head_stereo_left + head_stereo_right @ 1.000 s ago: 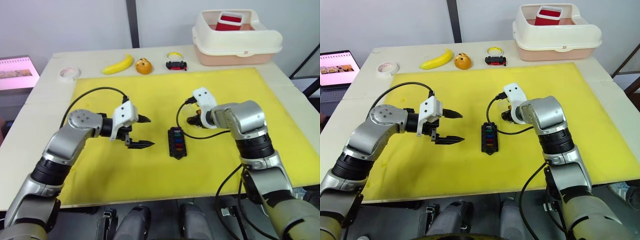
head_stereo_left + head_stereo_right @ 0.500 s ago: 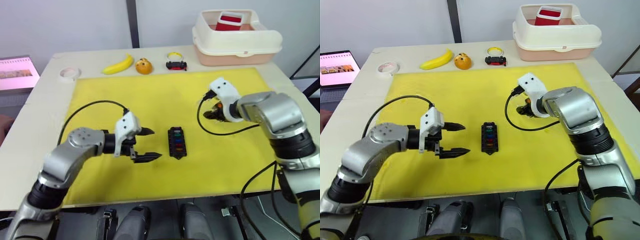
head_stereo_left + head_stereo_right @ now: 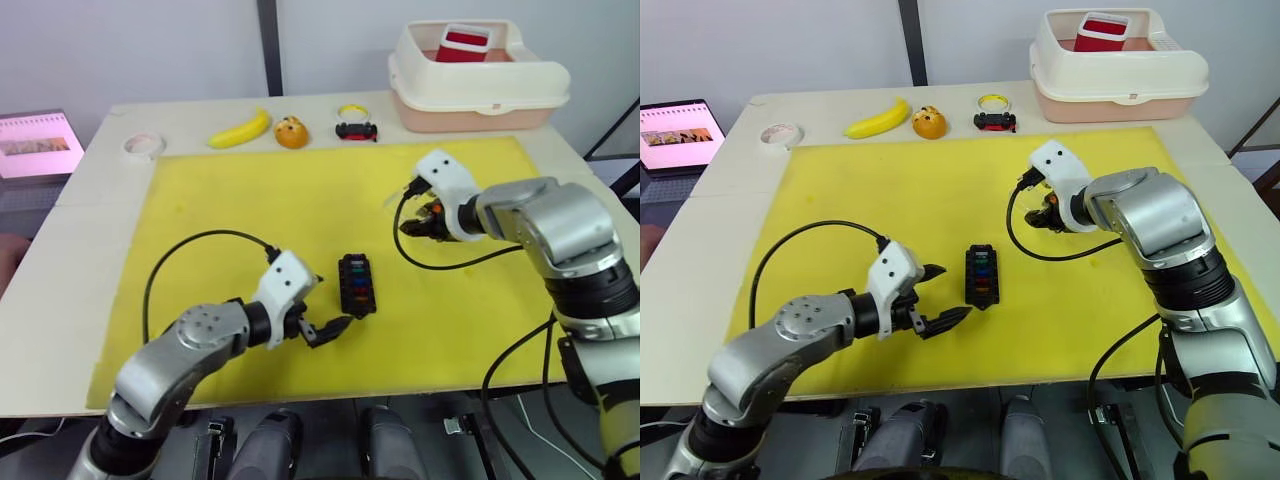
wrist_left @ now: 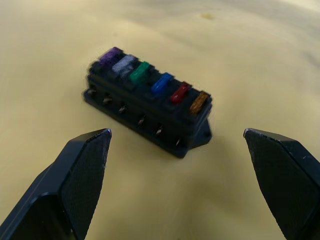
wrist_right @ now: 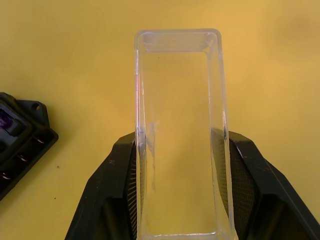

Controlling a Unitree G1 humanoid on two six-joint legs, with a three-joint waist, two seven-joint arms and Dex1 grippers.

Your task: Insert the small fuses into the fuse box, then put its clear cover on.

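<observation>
- The left pincer point(image 3: 936, 297) had swung in low from the middle left of the frame toward the centre, and now sat just beside the fuse box point(image 3: 980, 276), its two fingers spread wide and empty.
- In the left wrist view the box lay on the yellow mat point(image 3: 220, 190) between those spread fingers, untouched, with all six small fuses point(image 4: 151, 82) seated in a row: purple, grey, green, blue, red, orange. The inserting step looked done.
- The right pincer point(image 3: 412, 226) had risen at the centre right of the frame, well apart from the box.
- It was pinching the clear cover point(image 5: 181, 135) by its long sides, lifted off the mat.
- What remained, by my reading, was the cover; the left pincer seemed placed to steady the box.
- At the top of the frame a banana point(image 3: 240, 128) lay on the surface point(image 3: 80, 210).
</observation>
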